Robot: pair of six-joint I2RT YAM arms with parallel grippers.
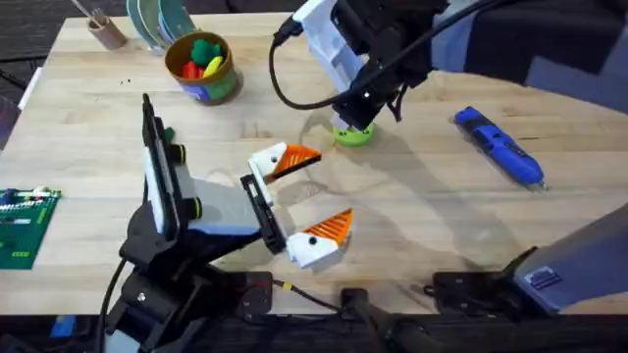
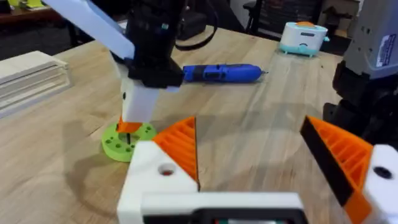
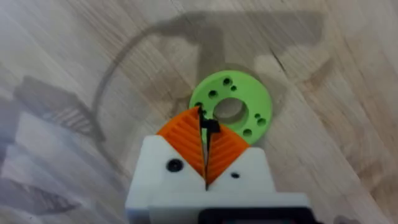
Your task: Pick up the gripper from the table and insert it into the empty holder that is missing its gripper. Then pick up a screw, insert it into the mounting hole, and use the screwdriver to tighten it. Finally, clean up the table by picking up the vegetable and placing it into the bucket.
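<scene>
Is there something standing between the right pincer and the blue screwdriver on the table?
Nothing visible does. The right pincer hangs over the green ring, shut on a small dark piece, and only bare table lies between it and the screwdriver.

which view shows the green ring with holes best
The right wrist view: the green ring sits close, its holes and centre opening plain, beyond the right gripper. Overhead and left wrist views show it smaller, partly hidden under that gripper.
</scene>
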